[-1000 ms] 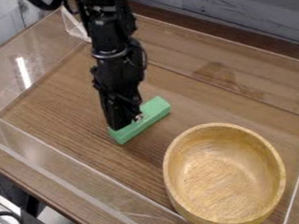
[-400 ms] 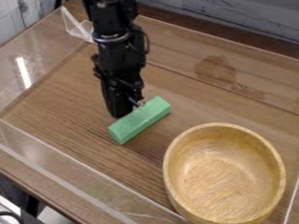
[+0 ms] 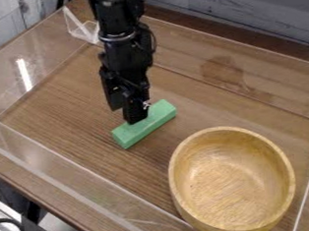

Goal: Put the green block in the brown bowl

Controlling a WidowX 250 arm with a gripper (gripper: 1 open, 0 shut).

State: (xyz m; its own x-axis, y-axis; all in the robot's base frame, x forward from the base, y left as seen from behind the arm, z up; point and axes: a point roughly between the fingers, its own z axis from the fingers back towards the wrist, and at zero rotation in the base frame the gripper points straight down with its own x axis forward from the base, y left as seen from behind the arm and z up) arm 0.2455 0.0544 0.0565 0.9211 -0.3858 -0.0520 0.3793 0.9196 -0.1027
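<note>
Brown wooden tabletop (image 3: 65, 118), visible grain, fills most of the view. It has a darker brown strip (image 3: 224, 32) along the far side and a small glare patch towards the left. Grey panelled surface (image 3: 230, 9) beyond the far edge, dark lines between panels.

Large round light-brown wooden bowl (image 3: 232, 187), thick rim, sits upright at lower right of the view, opening facing up. Inside visible, grain shows, nothing in it.

Black robot arm (image 3: 118, 36) comes in from the top, left of centre, and reaches down towards the table. Cluttered dark joints, details hard to separate.

Small bright green rectangular block (image 3: 144, 125), plain, matte, lies flat on the tabletop, left of the bowl and near it, clearly outside it. Set diagonally: one end points to the lower left, the other to the upper right. Most of its top face is visible; the upper left edge is partly behind the gripper.

Black gripper (image 3: 127, 111) is at the block's upper left side, pointing down. Jaws stand open, dark fingers apart, block not gripped. Cannot tell if a fingertip touches the block.

Thin black cable (image 3: 11, 223) curves at the lower left corner.
</note>
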